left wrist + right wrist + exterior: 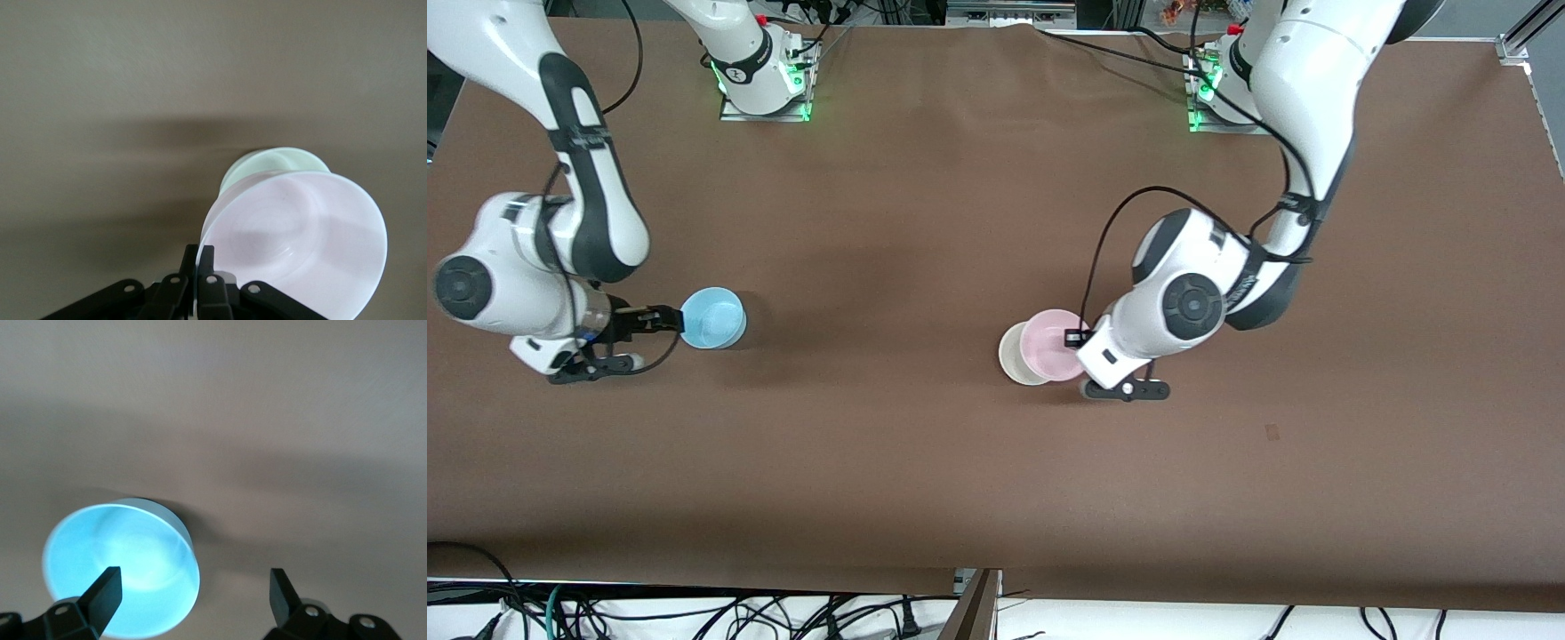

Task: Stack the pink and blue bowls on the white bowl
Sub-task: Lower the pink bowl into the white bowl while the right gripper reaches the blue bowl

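Observation:
The pale pink bowl (1049, 345) hangs tilted from my left gripper (1079, 339), which is shut on its rim. It overlaps the white bowl (1016, 357), which stands on the table just toward the right arm's end. In the left wrist view the pink bowl (300, 240) covers most of the white bowl (267, 163), and the left gripper (199, 253) pinches the pink rim. The light blue bowl (712, 318) stands on the table toward the right arm's end. My right gripper (649, 340) is open beside it. In the right wrist view (193, 580) one finger (103, 590) overlaps the blue bowl (123, 580).
The brown table cover (925, 462) is bare between the blue bowl and the other two bowls. The arm bases (763, 84) stand at the table's edge farthest from the front camera. Cables (694, 613) lie below the nearest edge.

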